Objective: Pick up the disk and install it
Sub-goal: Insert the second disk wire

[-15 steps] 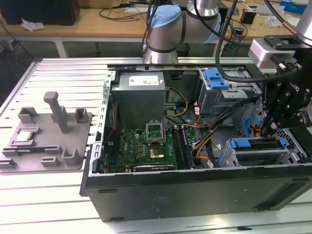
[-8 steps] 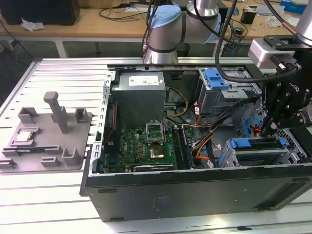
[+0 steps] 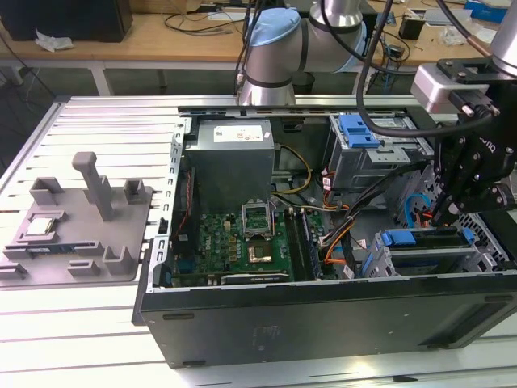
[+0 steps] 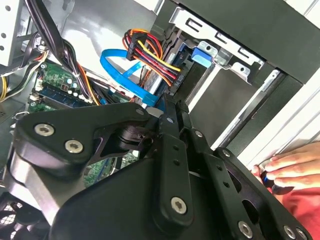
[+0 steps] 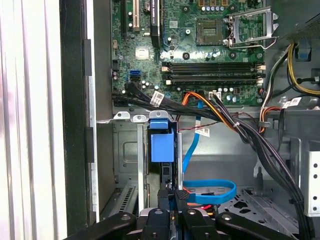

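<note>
Disk (image 5: 162,145) on edge in cage (image 5: 127,150)

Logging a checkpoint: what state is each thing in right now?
Black computer case: open, side panel off.
Silver processor socket: cover plate raised.
Silver disk with blue frame: on edge in the grey drive cage.
Black gripper: at the disk's cable end.
Small square silver chip: resting in grey tray.

Arm (image 3: 283,48) reaching down, end effector (image 5: 177,197) lowered, fingers closed together, pointing downward
</note>
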